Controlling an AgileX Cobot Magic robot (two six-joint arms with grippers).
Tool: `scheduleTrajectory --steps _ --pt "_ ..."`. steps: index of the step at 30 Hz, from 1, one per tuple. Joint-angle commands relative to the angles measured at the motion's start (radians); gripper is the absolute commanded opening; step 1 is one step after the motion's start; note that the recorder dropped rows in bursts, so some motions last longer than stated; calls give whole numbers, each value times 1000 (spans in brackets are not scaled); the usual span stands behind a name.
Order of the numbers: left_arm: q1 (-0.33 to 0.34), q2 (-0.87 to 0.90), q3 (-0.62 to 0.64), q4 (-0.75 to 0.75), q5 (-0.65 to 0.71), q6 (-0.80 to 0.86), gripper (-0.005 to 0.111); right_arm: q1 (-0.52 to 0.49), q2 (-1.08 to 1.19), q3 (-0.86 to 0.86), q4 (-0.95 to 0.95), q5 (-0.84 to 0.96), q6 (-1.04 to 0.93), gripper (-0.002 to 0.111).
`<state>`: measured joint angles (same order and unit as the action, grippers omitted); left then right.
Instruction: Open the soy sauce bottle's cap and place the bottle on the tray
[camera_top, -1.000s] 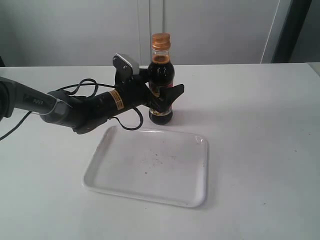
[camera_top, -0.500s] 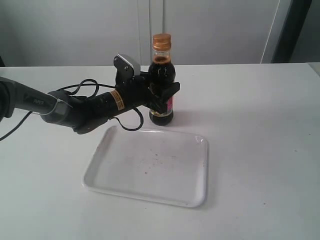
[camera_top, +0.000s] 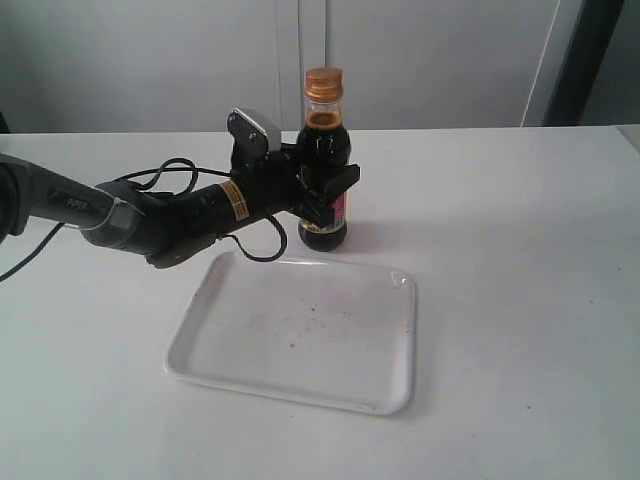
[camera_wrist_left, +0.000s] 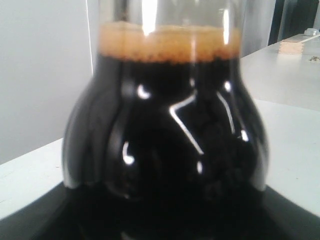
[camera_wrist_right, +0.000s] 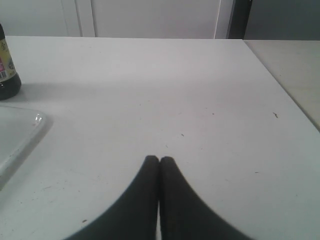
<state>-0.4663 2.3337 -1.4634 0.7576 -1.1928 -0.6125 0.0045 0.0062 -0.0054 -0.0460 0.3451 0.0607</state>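
Observation:
The soy sauce bottle (camera_top: 325, 140) stands upright on the white table just beyond the far edge of the tray (camera_top: 300, 330). Its orange-gold cap (camera_top: 322, 82) sits closed on the neck. My left gripper (camera_top: 326, 195) reaches in from the left and is shut on the bottle's belly, one finger on each side. The left wrist view is filled by the dark bottle (camera_wrist_left: 165, 125) with foam at the liquid's top. My right gripper (camera_wrist_right: 159, 160) is shut on nothing, low over bare table, with the bottle's base (camera_wrist_right: 7, 75) and a tray corner (camera_wrist_right: 20, 130) off to one side.
The left arm and its cables (camera_top: 180, 170) lie over the table left of the bottle. A table edge (camera_wrist_right: 285, 95) runs beside the right gripper. A small block (camera_wrist_left: 292, 46) sits on a far surface.
The left gripper's jaws, spread wide around the bottle a second ago, have closed onto its body. Since half a second ago nothing has moved.

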Motion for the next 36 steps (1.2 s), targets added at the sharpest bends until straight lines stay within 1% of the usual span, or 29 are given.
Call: scheduleTrajectory --steps 1,5,13,21,24,26,30,31,36 --pt "-6 -2 -4 31 -11 -4 0 -5 -6 5 -3 -3 3 0" --pt "-6 -2 -4 61 -11 1 0 -5 -6 5 -3 -3 3 0" --pt "-6 -2 -4 62 -11 4 0 -5 -6 5 -22 -12 -14 0" --pt "-6 -2 -4 62 -11 3 0 -5 -6 5 -22 -96 -13 0" --pt "-6 -2 -4 58 -11 3 0 -5 -6 5 -27 -161 -47 0" --pt "-6 -2 -4 56 -11 3 0 -5 -6 5 -25 -249 -45 0" --pt "-6 -2 -4 56 -8 7 0 -5 -6 5 111 -345 142 0" --pt "-6 -2 -4 54 -8 6 0 -5 -6 5 120 -381 176 0" --pt "-6 -2 -4 54 -8 6 0 -5 -6 5 120 -496 212 0"
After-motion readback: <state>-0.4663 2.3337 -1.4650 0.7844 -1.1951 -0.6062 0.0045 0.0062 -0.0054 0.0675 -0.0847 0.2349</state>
